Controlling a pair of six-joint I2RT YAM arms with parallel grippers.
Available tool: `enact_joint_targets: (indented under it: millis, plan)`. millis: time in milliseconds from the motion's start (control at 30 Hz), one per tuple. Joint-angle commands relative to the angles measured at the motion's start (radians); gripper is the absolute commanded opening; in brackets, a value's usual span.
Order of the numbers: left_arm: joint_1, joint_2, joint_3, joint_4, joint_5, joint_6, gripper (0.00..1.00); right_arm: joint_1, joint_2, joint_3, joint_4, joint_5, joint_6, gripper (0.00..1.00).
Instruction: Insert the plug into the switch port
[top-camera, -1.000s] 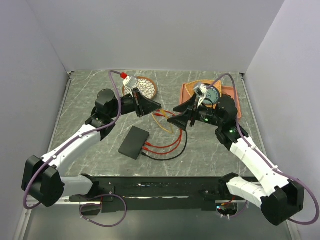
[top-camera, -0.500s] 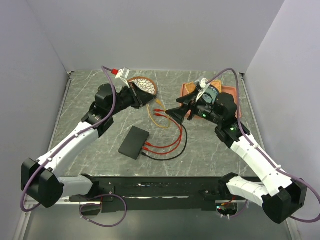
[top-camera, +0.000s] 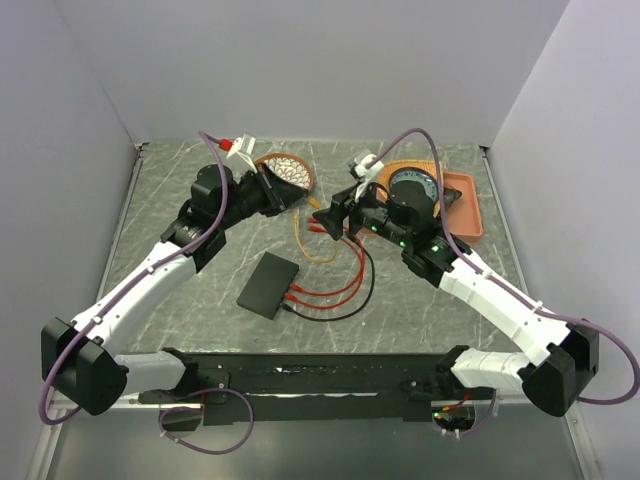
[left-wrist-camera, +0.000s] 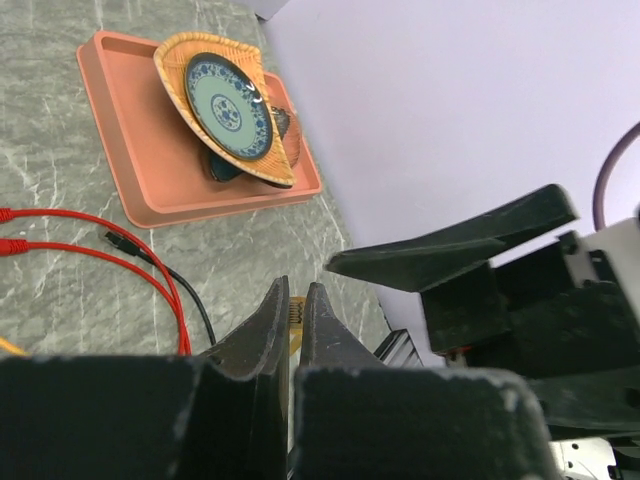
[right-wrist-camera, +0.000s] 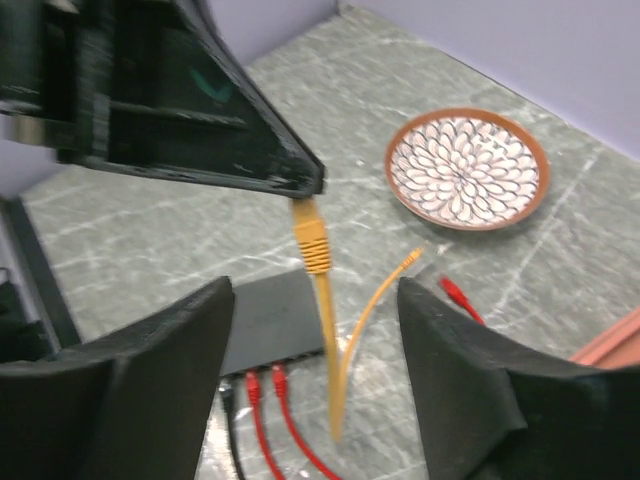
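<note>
**While the left claw pinches the yellow plug aloft, the right claw stands wide beside it**

As seen from above, the left claw reaches rightward over the grey marbled surface, just in front of a patterned bowl. Its fingers are pressed together with only a thin slit between them, and the yellow plug is nipped at their tips. In the right wrist view the plug's long axis runs nearly upright. Its connector end is up in the fingertips and its ribbed boot points down, so it hangs clear of the surface.

Below and nearer the arm bases lies the switch, flat on the surface and well apart from the plug. Its long axis slants from far-right to near-left, and its socket edge faces right. Red cables and a black cable enter that edge and loop away to the right.

From the plug, the yellow cable drops down between the fingers of the right claw. That claw is spread wide, with the cable in the gap, touching neither finger.

Farthest right, by the back wall, a pink tray holds a blue plate tilted inside a woven dish.
</note>
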Motion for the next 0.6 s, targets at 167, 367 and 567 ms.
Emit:
enact_joint_targets:
  millis: [167,367,567]
  plan:
    - [0.000,-0.023,0.034,0.019,-0.008,0.003,0.01,0.019,0.070,0.058,0.065,0.068,-0.010,0.57]
    - [0.001,0.002,0.047,0.018,0.021,0.005,0.01,0.020,0.098,0.074,0.066,0.069,0.000,0.50]
    - [0.001,0.019,0.047,0.024,0.041,0.000,0.01,0.020,0.113,0.091,0.071,0.050,0.010,0.46]
